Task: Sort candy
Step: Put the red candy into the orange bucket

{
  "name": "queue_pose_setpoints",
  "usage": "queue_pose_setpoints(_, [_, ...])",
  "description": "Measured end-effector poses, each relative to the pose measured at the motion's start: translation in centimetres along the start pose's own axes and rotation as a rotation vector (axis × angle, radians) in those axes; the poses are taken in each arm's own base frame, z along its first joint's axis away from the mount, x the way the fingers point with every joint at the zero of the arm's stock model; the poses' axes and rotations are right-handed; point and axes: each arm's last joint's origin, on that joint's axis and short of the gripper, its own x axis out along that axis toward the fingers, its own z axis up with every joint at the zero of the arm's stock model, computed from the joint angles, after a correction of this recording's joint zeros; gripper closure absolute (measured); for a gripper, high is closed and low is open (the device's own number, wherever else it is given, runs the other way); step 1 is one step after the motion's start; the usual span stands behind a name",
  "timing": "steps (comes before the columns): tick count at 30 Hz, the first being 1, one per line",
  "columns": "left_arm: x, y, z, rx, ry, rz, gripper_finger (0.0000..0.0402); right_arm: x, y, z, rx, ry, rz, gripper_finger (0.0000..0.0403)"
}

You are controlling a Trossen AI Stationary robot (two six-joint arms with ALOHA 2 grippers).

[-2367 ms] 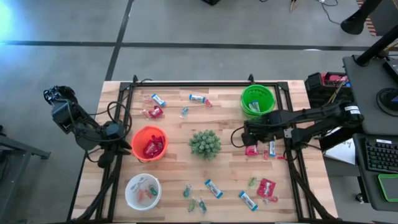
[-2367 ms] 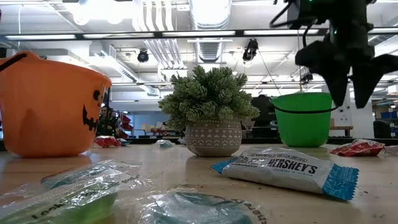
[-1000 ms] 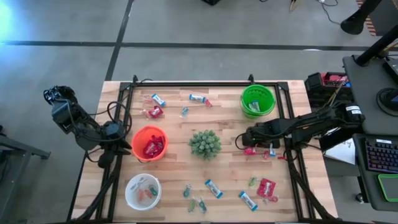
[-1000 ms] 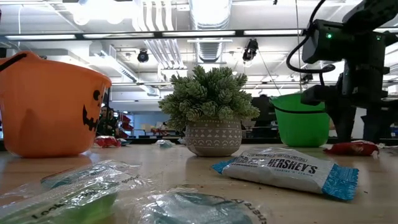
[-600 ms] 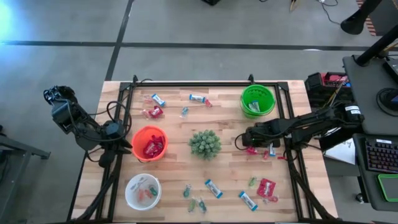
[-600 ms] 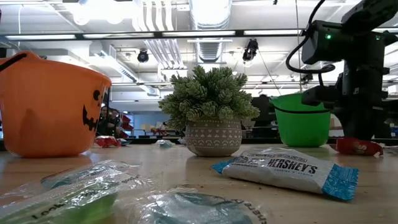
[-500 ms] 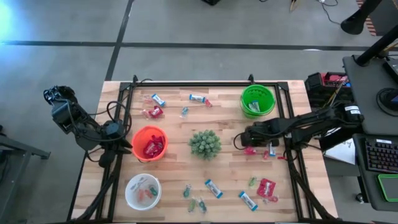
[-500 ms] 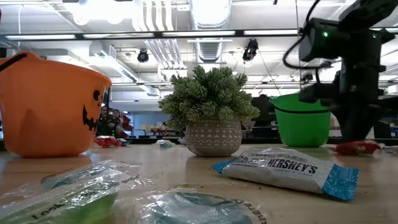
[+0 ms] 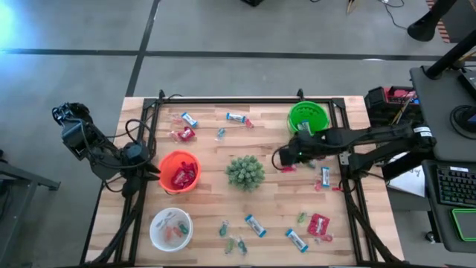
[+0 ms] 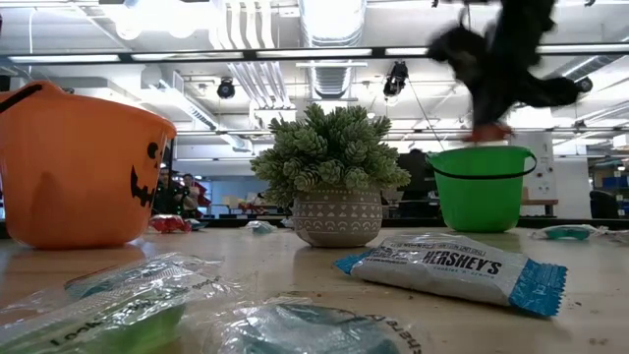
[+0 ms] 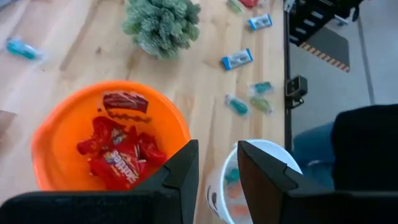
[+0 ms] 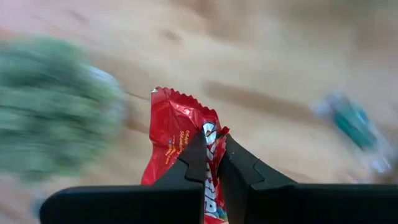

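Observation:
My right gripper point(image 9: 287, 159) hangs above the table between the spiky plant point(image 9: 245, 172) and the green bowl point(image 9: 308, 119), shut on a red candy packet point(image 12: 177, 127). The low view shows that packet point(image 10: 488, 131) under the dark fingers, level with the green bowl's rim. My left gripper point(image 11: 217, 171) waits open over the left side of the orange bowl point(image 9: 178, 171), which holds red packets point(image 11: 118, 155). The white bowl point(image 9: 170, 228) holds a few pale wrapped pieces. Loose candy lies on the table: blue-and-white bars point(image 9: 255, 225), a red packet point(image 9: 318, 225), teal pieces point(image 9: 224, 229). My right gripper pinches the red packet between its two fingertips point(image 12: 196, 149), on a crumpled stretch of the wrapper point(image 12: 200, 129) back from its serrated end. The fingers slant down from above. The packet is lifted clear of the table, its free end reaching out past the fingertips.
More candy lies along the far side: two blue-and-white bars point(image 9: 189, 119), point(image 9: 236, 117) and a red packet point(image 9: 184, 134). Another bar point(image 9: 325, 176) lies near the table's right rail point(image 9: 348, 186). A black frame borders the table top.
My right gripper stood low on the table with its fingers on either side of the red packet, then shut on it. It has since risen, rolled, and gone a little toward the plant and the far edge. The packet has gone up with it, clear of the table.

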Motion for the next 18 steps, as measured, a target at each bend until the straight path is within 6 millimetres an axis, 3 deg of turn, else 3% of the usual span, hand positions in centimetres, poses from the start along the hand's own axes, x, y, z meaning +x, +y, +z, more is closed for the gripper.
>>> queue_pose_setpoints(7, [-0.1, 0.1, 0.4, -0.008, -0.106, 0.053, 0.0309, -4.2, 4.3, 2.1, -0.172, -0.199, 0.117, 0.0391])
queue_pose_setpoints(18, [-0.8, -1.1, 2.4, -0.168, -0.437, 0.009, 0.0309, -6.6, 12.2, 4.4, -0.578, -0.299, 0.202, 0.0391])
